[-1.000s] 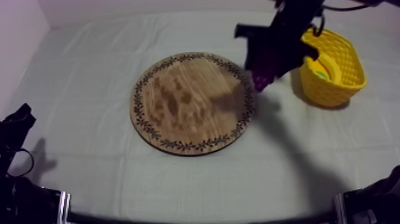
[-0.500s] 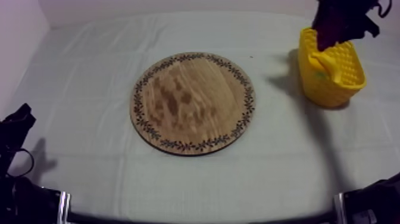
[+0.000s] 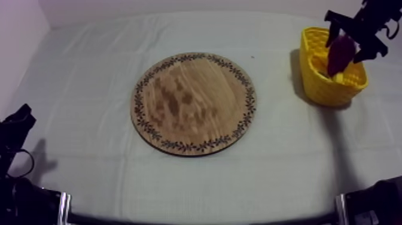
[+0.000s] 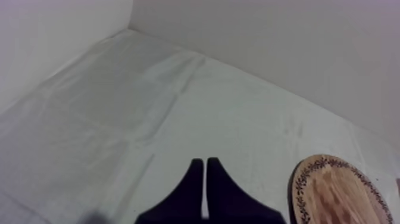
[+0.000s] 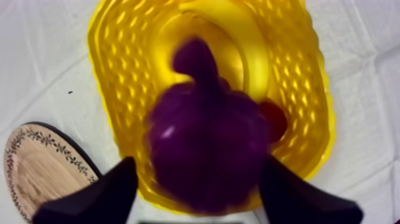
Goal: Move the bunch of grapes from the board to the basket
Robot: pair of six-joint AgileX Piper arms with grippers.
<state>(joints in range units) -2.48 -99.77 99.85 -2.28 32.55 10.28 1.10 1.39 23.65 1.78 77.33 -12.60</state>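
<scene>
Hovering over the yellow basket at the table's far right corner: right gripper, jaws spread wide. The bunch of grapes sits between them, above the basket's mouth, stem end pointing down into it. A sliver of yellow shows between one jaw and the bunch.

Small red fruit lies in the basket, just beside the grapes. Deeper inside is a curved yellow form, hard to tell from the basket wall. The grapes hide much of the basket floor.

Wooden board mid-table, well apart from the basket.

Left gripper is low by the near left corner, jaws nearly closed over the cloth.

Table: grey-white cloth, creased. Pale wall along the far edge.
</scene>
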